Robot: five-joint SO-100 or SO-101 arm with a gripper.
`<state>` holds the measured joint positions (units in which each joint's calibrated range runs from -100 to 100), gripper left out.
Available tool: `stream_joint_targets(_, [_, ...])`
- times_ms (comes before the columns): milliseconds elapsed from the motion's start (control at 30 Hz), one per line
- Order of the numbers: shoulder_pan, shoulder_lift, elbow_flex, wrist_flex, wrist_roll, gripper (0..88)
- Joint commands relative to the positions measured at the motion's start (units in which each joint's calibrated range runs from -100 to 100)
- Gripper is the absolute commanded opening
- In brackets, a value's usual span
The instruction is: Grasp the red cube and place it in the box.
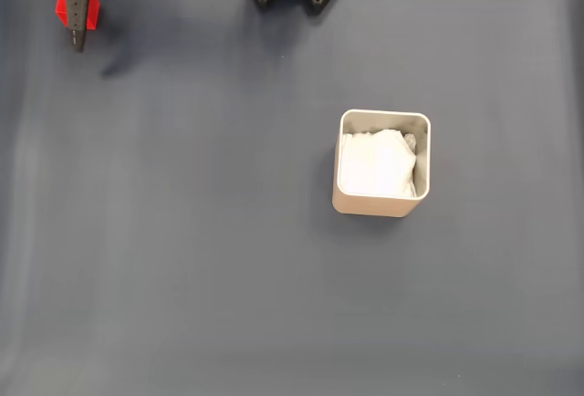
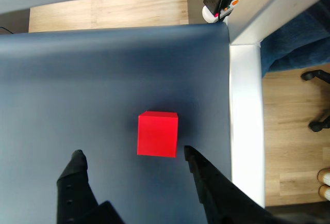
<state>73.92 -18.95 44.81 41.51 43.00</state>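
Mat: we see one dark grey mat (image 1: 182,259) covering the table, with both task things on it.
Box: one beige box (image 1: 381,204) sits right of centre in the fixed view, upright, white padding inside, well apart from the arm.
Gripper: one gripper (image 2: 131,154) hangs above the mat near its edge; in the wrist view its jaws stand wide apart and hold nothing.
Red cube: one red cube (image 2: 158,133) rests on the mat just ahead of the fingertips, nearer the right-hand finger (image 2: 192,158) than the other.
Risk, cube: we judge the off-centre cube could be nudged or twisted by the nearer finger on descent, spoiling the grip.
Risk, edge: a push might slide it toward the mat's edge at the right of the wrist view.
Risk, carry: the long carry to the box could shake loose a corner grip.
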Motion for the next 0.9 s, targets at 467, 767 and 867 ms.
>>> stream_joint_targets(467, [-1.18,2.72,-4.24,-1.75,-0.68,45.6])
stream_joint_targets(767, [-1.25,4.71,-4.97,-2.98,-0.93,45.6])
stream_joint_targets(867, [-1.25,5.4,-5.43,-3.14,-0.98,45.6])
